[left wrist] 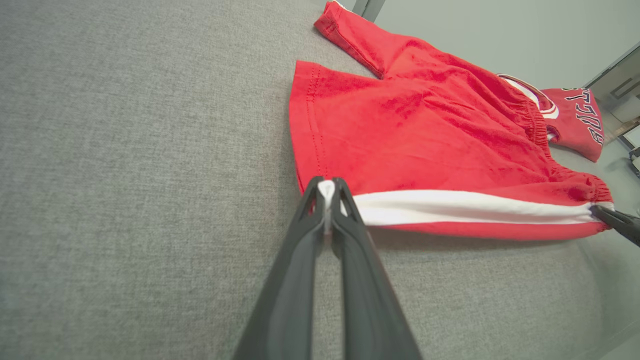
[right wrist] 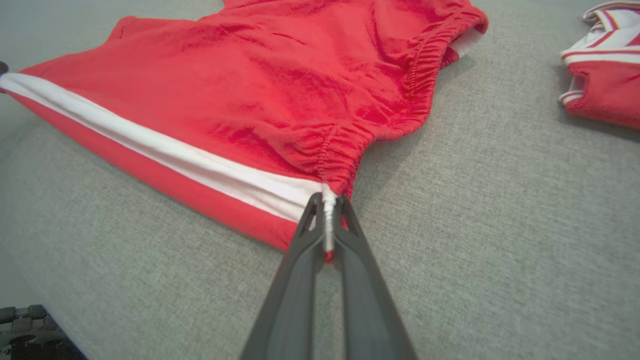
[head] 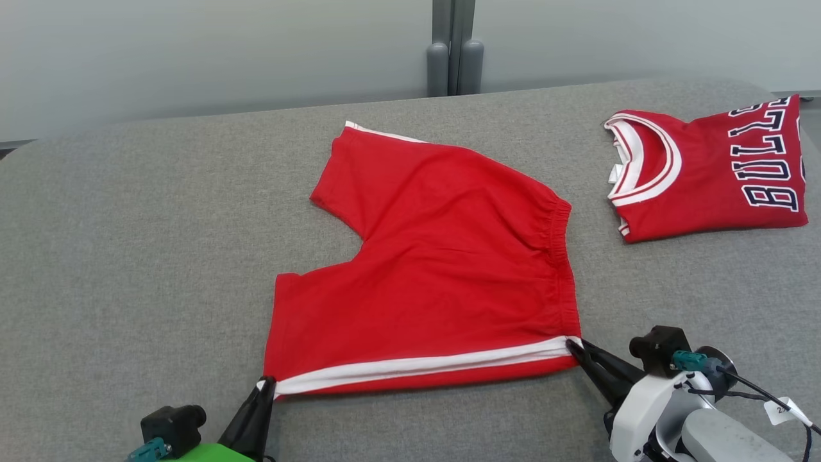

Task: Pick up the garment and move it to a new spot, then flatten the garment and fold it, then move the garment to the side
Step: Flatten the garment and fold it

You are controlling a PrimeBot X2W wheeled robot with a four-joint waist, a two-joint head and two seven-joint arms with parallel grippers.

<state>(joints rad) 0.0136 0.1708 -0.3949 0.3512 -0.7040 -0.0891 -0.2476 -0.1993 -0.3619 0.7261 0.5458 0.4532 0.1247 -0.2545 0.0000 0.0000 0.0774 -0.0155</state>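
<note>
Both left hand (head: pixel 265 384) and right hand (head: pixel 573 345) pinch the shorts (head: pixel 436 256).

The shorts (head: pixel 436 256) are plain bright red, with one white stripe (head: pixel 417 366) along the near side and a white edge at the far leg. The jersey (head: pixel 712 186) is the same red. Its collar is banded white with a thin red line, and its letters are dark navy outlined in white. The table (head: pixel 128 256) is a mottled grey weave. My left gripper (head: pixel 264 384) and right gripper (head: pixel 573 345) are black. My right forearm (head: pixel 648 410) is white, my left wrist (head: pixel 211 454) bright green. The wall (head: pixel 192 58) is pale grey-green.
</note>
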